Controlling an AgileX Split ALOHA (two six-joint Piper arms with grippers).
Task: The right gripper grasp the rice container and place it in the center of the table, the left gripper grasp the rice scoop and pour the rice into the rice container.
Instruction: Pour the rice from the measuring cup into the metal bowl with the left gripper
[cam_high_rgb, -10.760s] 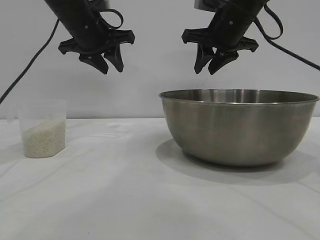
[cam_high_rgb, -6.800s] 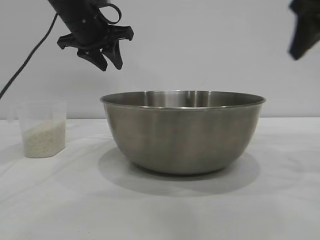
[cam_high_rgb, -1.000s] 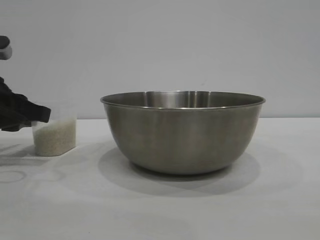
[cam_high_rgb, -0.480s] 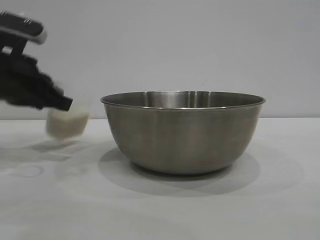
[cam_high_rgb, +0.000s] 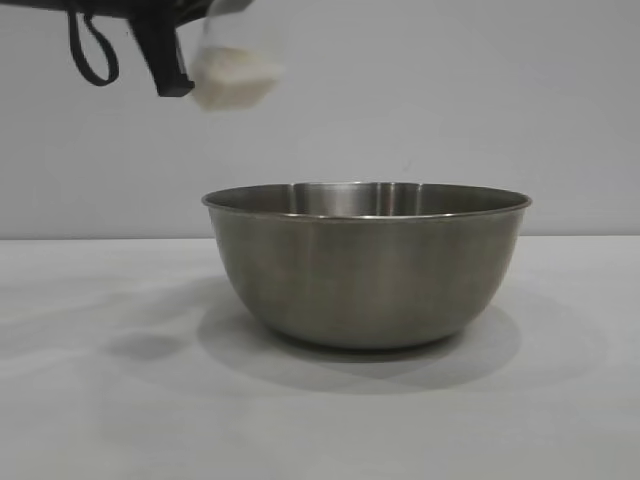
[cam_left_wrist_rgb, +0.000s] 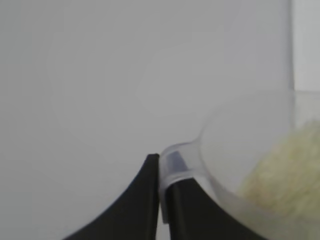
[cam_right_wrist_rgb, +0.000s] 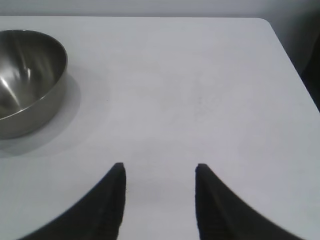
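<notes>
Stainless-steel rice container (cam_high_rgb: 366, 262) sits mid-tabletop, so your placement step looks done; no grains visible inside. Left gripper (cam_high_rgb: 165, 55) pinches the rice scoop (cam_high_rgb: 235, 70) by its handle, high above the table (cam_high_rgb: 90, 400), just short of the bowl's left rim; pouring remains. Left wrist and exterior views show the rice (cam_left_wrist_rgb: 287, 170) heaped inside. Right wrist view alone shows the right gripper (cam_right_wrist_rgb: 159, 200), spread, apart from the bowl.
</notes>
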